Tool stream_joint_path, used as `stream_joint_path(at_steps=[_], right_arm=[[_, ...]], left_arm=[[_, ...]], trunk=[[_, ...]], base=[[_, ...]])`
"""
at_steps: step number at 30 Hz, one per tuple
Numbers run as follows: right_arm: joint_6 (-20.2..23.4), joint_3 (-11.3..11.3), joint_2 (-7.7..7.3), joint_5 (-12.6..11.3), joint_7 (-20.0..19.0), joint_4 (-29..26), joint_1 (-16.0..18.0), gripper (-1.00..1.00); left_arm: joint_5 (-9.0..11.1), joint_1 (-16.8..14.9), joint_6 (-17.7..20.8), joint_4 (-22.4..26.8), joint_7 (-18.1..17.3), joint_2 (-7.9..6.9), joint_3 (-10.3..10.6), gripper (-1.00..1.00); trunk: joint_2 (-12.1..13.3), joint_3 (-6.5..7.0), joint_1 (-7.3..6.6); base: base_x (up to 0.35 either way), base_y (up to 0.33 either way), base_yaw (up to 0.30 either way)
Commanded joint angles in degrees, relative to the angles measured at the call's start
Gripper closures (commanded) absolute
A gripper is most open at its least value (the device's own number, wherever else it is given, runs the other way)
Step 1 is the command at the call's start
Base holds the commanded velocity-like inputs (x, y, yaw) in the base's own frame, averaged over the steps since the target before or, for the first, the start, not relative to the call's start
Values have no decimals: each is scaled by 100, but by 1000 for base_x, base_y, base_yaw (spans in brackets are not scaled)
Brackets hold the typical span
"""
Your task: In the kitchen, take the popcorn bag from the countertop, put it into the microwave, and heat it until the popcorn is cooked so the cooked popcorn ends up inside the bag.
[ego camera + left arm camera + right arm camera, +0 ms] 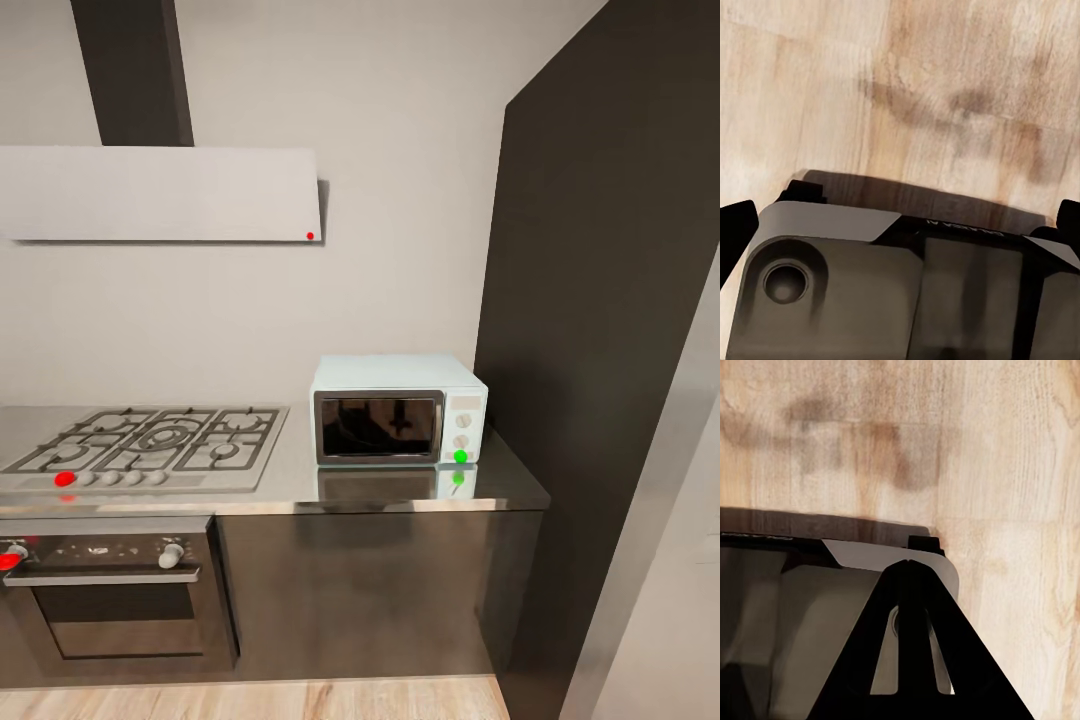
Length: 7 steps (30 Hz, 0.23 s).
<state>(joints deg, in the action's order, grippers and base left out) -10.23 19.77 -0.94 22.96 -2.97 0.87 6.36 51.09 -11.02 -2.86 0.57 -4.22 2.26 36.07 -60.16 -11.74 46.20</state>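
Pale-blue boxy microwave [398, 410] sits door-shut on steel countertop [300, 475] w/ no popcorn bag visible, so progress unclear; left gripper [900, 225] fingers apart, right gripper [913, 577] pressed together.

We see a pale grey wall [400, 200] with a flat range hood [160, 193] under a dark chimney [133, 70]. Below, a steel countertop [300, 480] carries a gas hob [150, 445]; a built-in oven [110, 590] sits beside dark cabinet fronts [360, 590]. Tall dark panel [600, 300] on the right. Light wood floor [260, 700].
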Motion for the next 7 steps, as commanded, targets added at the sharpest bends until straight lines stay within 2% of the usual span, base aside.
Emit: stream_joint_path(at_steps=[1,3,5,6,7], right_arm=[[-23,49,-3,33,-19,9,5,100],[-31,33,30,80,-23,9,5,100],[-40,-4,202,132,-15,9,5,100],[-40,-68,238,141,-12,9,5,100],[-41,-255,265,188,-11,9,3,100]], left_arm=[[59,-6,-22,-13,-26,2,49,-100],[59,-6,-22,-13,-26,2,49,-100],[59,-6,-23,-13,-26,2,48,-100],[59,-6,-22,-13,-26,2,49,-100],[59,-6,-22,-13,-26,2,49,-100]], trunk=[[-5,-8,1],[-5,-8,1],[-5,-8,1],[-5,-8,1],[-5,-8,1]], base=[[0,0,0],[0,0,0],[0,0,0],[0,0,0],[0,0,0]])
